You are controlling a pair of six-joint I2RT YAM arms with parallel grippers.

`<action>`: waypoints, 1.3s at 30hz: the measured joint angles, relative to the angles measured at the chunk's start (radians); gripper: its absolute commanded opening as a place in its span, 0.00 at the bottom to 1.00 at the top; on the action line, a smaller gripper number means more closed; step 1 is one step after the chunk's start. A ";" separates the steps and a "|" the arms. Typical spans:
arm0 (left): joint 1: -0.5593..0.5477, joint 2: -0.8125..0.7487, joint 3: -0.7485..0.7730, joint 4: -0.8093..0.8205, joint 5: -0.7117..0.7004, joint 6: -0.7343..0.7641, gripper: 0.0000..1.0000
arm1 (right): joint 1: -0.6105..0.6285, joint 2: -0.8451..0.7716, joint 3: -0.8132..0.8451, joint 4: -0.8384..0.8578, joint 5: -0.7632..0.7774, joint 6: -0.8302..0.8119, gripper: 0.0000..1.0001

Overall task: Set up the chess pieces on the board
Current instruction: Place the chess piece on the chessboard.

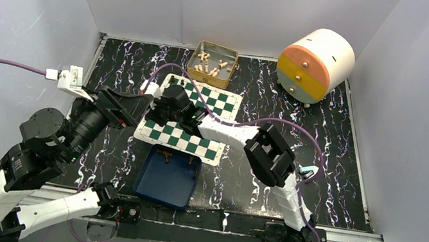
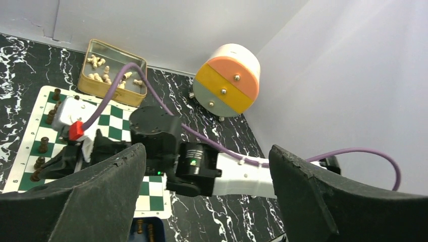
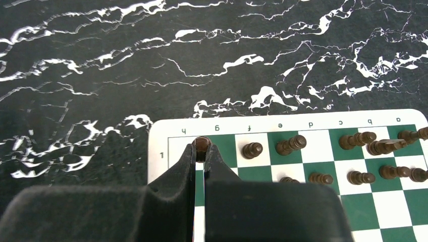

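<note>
The board is a green-and-white checkered mat in mid-table. In the right wrist view, several dark-brown chess pieces stand on its first two rows. My right gripper is shut on a dark-brown piece, held low over the corner by the squares marked h and g in row 1. In the top view it is over the board's left edge. My left gripper is open and empty, raised left of the board, looking at the right arm. Placed pieces show along the board's left side.
A blue tray lies in front of the board with a few dark pieces at its far end. A gold tin of cream pieces stands behind the board. A white, orange and yellow drum sits at the back right. Grey walls enclose the table.
</note>
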 measured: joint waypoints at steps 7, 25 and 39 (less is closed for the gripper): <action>0.000 -0.002 0.007 0.003 0.030 -0.008 0.88 | 0.007 0.089 0.060 -0.006 0.056 -0.065 0.02; 0.000 -0.033 0.010 0.008 0.050 -0.029 0.88 | 0.009 0.131 0.106 -0.035 0.080 -0.074 0.05; 0.000 -0.033 0.010 0.010 0.050 -0.029 0.88 | 0.015 0.179 0.132 -0.080 0.081 -0.064 0.06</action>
